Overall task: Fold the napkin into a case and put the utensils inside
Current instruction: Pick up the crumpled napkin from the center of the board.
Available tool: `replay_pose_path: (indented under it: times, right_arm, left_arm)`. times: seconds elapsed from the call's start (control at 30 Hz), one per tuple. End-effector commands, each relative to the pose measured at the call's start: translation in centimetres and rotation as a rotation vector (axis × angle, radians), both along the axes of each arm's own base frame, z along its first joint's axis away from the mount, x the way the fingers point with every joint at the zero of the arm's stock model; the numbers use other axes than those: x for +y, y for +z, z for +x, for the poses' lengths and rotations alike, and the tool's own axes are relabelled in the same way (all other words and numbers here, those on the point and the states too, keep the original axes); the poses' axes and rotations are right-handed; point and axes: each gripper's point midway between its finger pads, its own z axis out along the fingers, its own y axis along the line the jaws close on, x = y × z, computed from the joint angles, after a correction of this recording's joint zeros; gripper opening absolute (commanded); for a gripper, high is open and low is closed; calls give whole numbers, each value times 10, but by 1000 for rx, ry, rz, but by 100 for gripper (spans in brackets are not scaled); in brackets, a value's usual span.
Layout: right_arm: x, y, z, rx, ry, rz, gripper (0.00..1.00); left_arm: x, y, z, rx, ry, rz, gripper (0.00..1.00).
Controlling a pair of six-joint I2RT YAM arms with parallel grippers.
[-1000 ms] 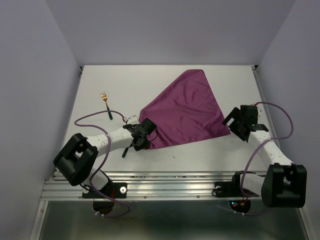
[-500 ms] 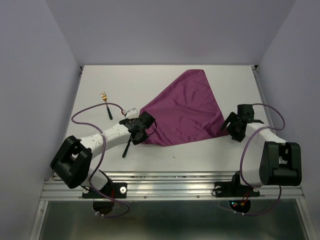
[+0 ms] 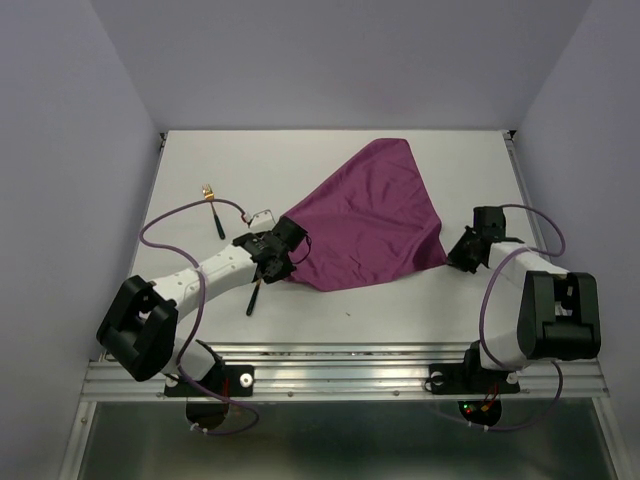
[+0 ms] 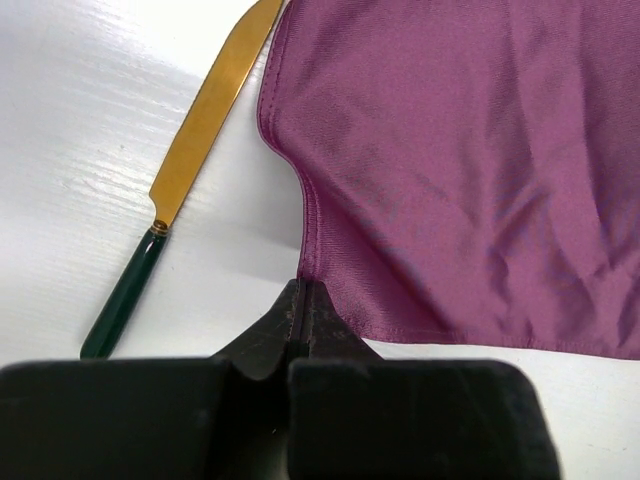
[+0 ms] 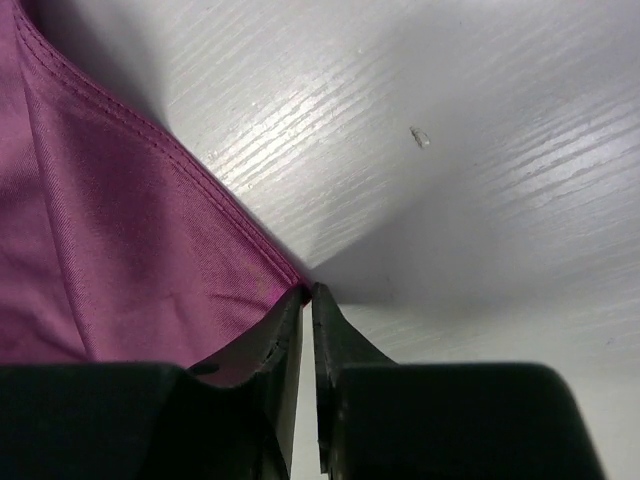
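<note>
Lying knife (image 4: 205,120): tip is cut off, beside napkin (image 4: 480,150) hem.
Left gripper (image 4: 302,295): closed on napkin's left corner.
Right gripper (image 5: 307,295): closed on its right corner.
Table (image 3: 400,305): napkin is spread centre-right; fork (image 3: 209,191) is set far left.

smooth, faintly sheeny cloth napkin (image 4: 450,150), glossy gold metal knife (image 4: 185,168) blade, matt white wood-grain table (image 5: 470,130).

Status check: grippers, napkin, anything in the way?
Left gripper shut on napkin, near-left corner. Right gripper shut on its right corner. Spread out, no case yet. Knife beside its left edge; fork farther off.
</note>
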Motion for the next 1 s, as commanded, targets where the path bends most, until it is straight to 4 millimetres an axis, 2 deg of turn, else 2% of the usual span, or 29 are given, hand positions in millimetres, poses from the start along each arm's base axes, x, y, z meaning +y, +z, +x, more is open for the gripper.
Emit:
replay_pose_path:
  times: [0.0,0.07,0.6,0.83,0.87,0.9,0.93,0.97]
  right_arm:
    - [3,8,3,-37,-3,17,6]
    - [3,10,1,-47,-7,19,1]
    - [2,42,-33,-102,-40,10,1]
    - [4,40,-52,-72,-53,19,1]
    - [5,40,-52,-70,-48,27,9]
    - [5,40,-51,-66,-49,27,22]
    - [4,40,-51,-58,-60,26,42]
    - [4,38,-51,-43,-62,25,47]
  left_arm:
    - [-4,20,13,-53,-8,-6,0]
    - [-5,21,14,-57,-10,-9,0]
    - [-9,24,28,-68,-51,31,0]
    - [-15,32,35,-69,-103,50,0]
    - [-15,34,36,-74,-103,49,0]
    - [-15,34,36,-72,-105,51,0]
    - [-16,34,35,-71,-107,47,0]
    - [-15,36,35,-77,-102,39,0]
